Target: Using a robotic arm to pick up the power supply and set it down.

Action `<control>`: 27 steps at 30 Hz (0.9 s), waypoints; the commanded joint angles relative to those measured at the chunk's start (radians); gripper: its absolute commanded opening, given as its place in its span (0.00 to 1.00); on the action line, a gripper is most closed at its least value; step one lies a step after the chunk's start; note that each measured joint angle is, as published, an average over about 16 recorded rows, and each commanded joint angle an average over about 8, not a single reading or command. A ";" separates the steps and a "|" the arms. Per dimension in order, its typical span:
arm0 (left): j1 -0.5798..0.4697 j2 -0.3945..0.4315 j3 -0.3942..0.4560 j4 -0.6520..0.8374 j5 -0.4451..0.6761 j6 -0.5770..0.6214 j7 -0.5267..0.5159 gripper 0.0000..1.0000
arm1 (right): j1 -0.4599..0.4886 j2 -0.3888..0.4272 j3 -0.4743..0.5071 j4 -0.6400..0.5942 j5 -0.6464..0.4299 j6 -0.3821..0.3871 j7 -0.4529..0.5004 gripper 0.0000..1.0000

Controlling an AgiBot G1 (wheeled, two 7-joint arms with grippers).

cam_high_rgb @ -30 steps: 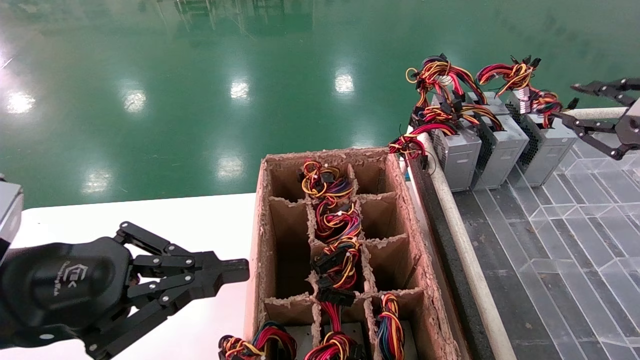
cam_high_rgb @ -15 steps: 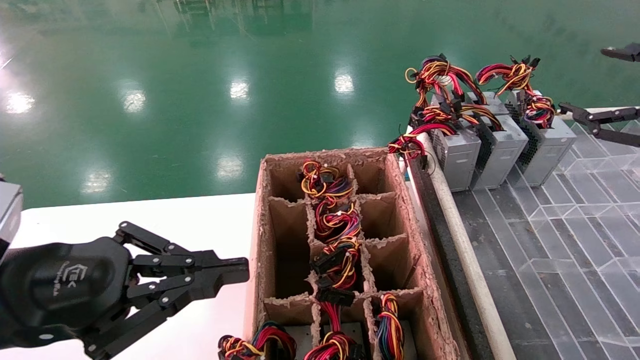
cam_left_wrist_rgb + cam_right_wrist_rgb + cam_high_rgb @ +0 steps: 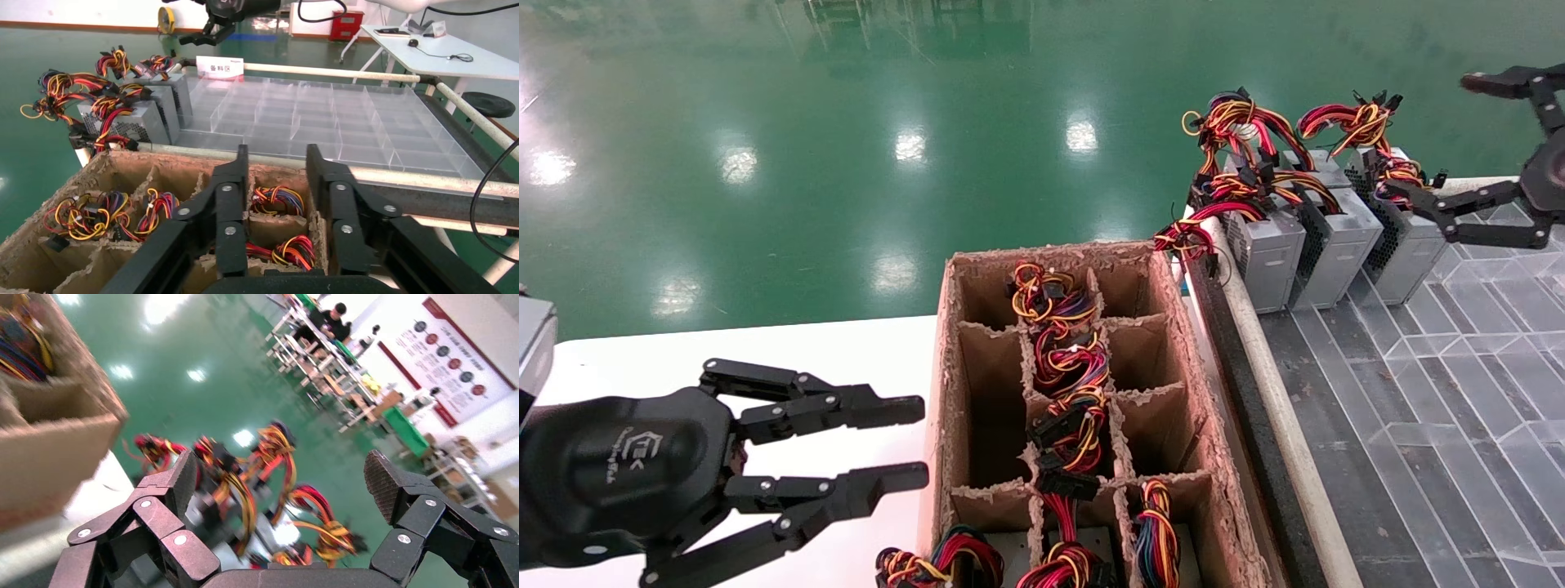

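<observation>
Power supply, rightmost of three silver boxes at the upper right of the frame, stands just beside the right gripper, whose fingers gape wide and empty, while the left gripper waits lower left, parted, holding nothing.

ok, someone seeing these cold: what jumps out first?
Probably the red, yellow and orange wire bundles spilling down the middle compartments of the ragged cardboard box at centre. Next, the three power supplies standing side by side on the clear divided tray to the right, with the right claw spread wide open at the outermost one. The left claw looms large in the near-left corner, open over the white table.
</observation>
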 commanded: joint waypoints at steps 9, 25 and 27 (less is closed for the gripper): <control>0.000 0.000 0.000 0.000 0.000 0.000 0.000 1.00 | -0.129 0.007 -0.024 0.216 0.121 -0.023 0.204 1.00; 0.000 0.000 0.000 0.000 0.000 0.000 0.000 1.00 | -0.337 0.018 -0.062 0.561 0.315 -0.060 0.530 1.00; 0.000 0.000 0.000 0.000 0.000 0.000 0.000 1.00 | -0.363 0.019 -0.067 0.604 0.339 -0.065 0.570 1.00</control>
